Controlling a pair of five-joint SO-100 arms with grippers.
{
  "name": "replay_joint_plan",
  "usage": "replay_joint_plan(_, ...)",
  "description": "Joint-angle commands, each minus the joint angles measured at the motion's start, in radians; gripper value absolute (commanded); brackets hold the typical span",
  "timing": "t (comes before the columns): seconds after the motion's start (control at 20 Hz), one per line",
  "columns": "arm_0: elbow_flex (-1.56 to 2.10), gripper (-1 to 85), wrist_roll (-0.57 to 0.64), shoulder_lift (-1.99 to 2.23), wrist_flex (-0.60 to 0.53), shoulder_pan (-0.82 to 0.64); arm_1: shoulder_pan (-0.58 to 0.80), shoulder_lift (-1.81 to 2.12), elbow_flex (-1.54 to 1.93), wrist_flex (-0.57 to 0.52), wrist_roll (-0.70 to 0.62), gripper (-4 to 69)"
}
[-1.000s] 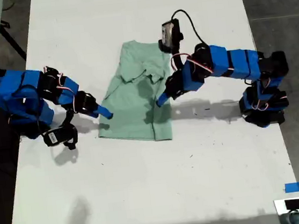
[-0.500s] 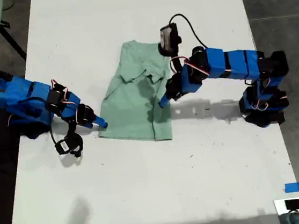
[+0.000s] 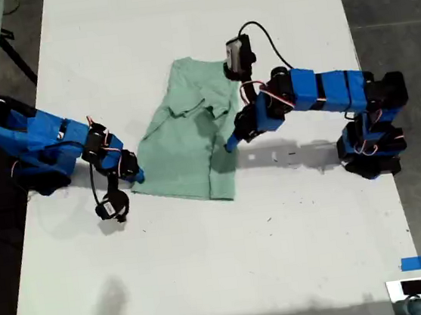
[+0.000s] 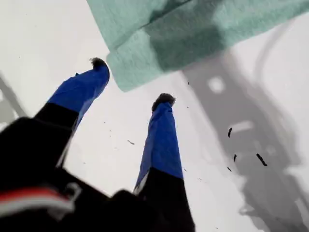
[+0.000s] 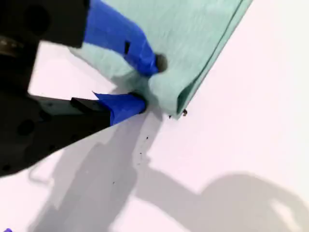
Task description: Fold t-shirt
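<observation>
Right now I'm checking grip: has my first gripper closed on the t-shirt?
No, my first gripper stands open, the t-shirt corner just beyond its fingertips.

My first gripper [image 4: 130, 82] points down at the worktop with its 2 blue jaws spread apart and nothing between them; the tips hover just short of a cloth edge. In the exterior view this arm reaches in from the exterior view's right, elbow bent, its gripper [image 3: 231, 143] angled low. My second gripper [image 5: 145, 82] has its jaws closed together, pinching a fold of the t-shirt [image 5: 193, 43]. That arm stretches in from the exterior view's left, low and nearly straight, its gripper [image 3: 135, 175] at the cloth's near corner.
</observation>
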Motion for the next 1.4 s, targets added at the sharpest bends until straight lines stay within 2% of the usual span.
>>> replay_joint_plan(0.0,-0.071,0.0,-0.018,0.020,0.067,-0.006,0.002,0.097,0.003,-0.032,0.008,23.3)
replay_joint_plan(0.15,-0.166,0.0,-0.021,0.089,0.314,-0.025,0.002,0.101,0.021,-0.046,0.011,23.2)
replay_joint_plan(0.3,-0.311,0.0,0.009,0.087,0.416,-0.003,0.002,0.104,0.031,-0.057,0.009,23.1)
replay_joint_plan(0.35,-0.422,0.0,0.009,0.005,0.476,0.017,0.002,0.104,0.031,-0.061,0.009,23.1)
replay_joint_plan(0.5,-0.923,0.0,-0.005,-0.443,0.761,0.067,0.000,0.103,0.035,-0.074,0.008,23.1)
replay_joint_plan(0.55,-1.069,0.0,0.006,-0.563,0.788,0.089,-0.002,0.104,0.040,-0.074,0.009,23.1)
replay_joint_plan(0.7,-1.244,-0.1,0.051,-0.673,0.676,0.150,-0.014,0.129,0.066,-0.067,0.029,23.3)
replay_joint_plan(0.85,-1.244,2.1,0.141,-0.638,0.566,0.160,-0.018,0.161,0.106,-0.084,0.038,23.3)
replay_joint_plan(0.9,-1.246,18.3,0.175,-0.621,0.540,0.161,-0.020,0.166,0.114,-0.089,0.040,23.3)
replay_joint_plan(0.95,-1.239,28.4,0.189,-0.595,0.522,0.164,-0.023,0.167,0.117,-0.092,0.041,23.3)
replay_joint_plan(1.0,-1.236,31.3,0.227,-0.566,0.492,0.166,-0.028,0.169,0.120,-0.097,0.044,23.3)
replay_joint_plan(1.15,-1.233,32.9,0.318,-0.462,0.397,0.167,-0.037,0.183,0.144,-0.115,0.054,23.3)
replay_joint_plan(1.35,-1.158,32.3,0.364,-0.278,0.407,0.097,-0.046,0.225,0.198,-0.137,0.074,23.3)
